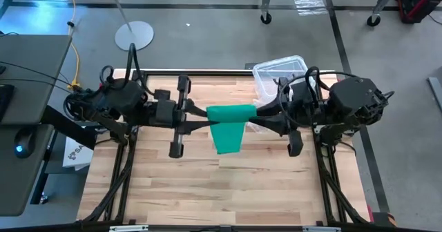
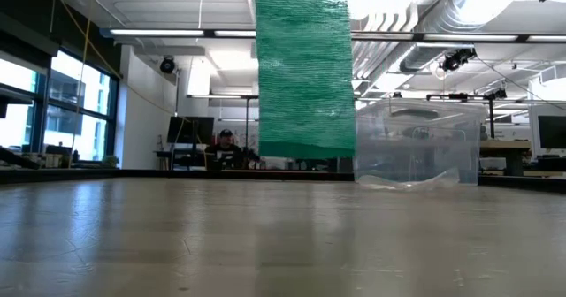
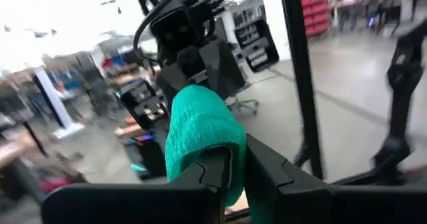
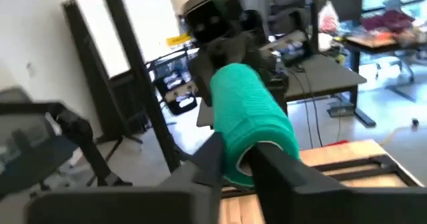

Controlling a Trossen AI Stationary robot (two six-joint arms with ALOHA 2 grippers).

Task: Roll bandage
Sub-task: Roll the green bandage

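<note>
A lab or workshop: exposed ceiling ducts (image 2: 442, 14), strip lights, desks with monitors (image 2: 190, 131), concrete floor (image 1: 207, 39).

In the low view the bandage (image 2: 305, 67) runs off the top edge; perhaps both claws hold it there, unseen.

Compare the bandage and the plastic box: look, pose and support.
The bandage is solid green fabric; the box is clear plastic. The bandage hangs above the table, its free end clear of the wood in the low view; the box rests on the table. The left claw and right claw grip the bandage's ends; neither grips the box.
</note>
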